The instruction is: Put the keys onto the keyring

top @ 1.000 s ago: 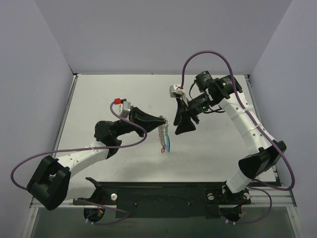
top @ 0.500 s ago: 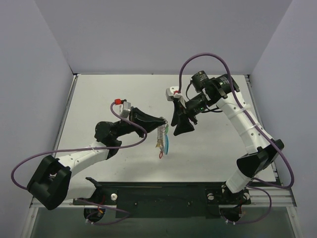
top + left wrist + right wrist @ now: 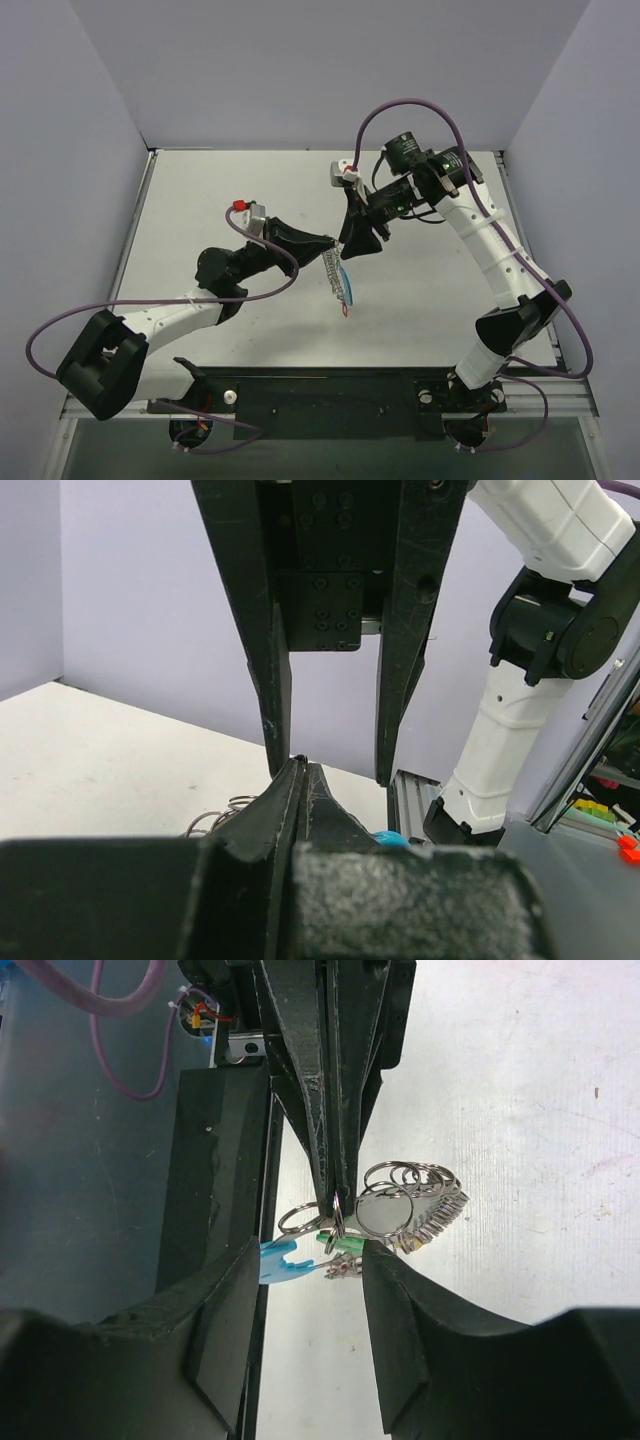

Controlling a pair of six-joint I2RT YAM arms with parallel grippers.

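Note:
My left gripper (image 3: 327, 243) is shut on the keyring (image 3: 341, 279), a bunch of silvery rings with a light-blue tag that hangs from its tips above the table. In the right wrist view the left gripper (image 3: 337, 1203) pinches one ring of the keyring (image 3: 400, 1200). Below it hang a green key (image 3: 348, 1246), a small red key (image 3: 340, 1270) and the blue tag (image 3: 278, 1260). My right gripper (image 3: 310, 1285) is open, its fingers (image 3: 215, 1320) on either side of the hanging keys. In the left wrist view the right gripper (image 3: 330, 775) stands open just over the left gripper (image 3: 300, 768).
The white table (image 3: 200, 200) lies under both arms, with grey walls on three sides. A black rail (image 3: 320, 390) runs along the near edge. Purple cables (image 3: 410, 110) loop over the arms.
My right gripper has moved left toward the left gripper's tips and now straddles the hanging keys. The keyring has swung slightly to the right and lower.

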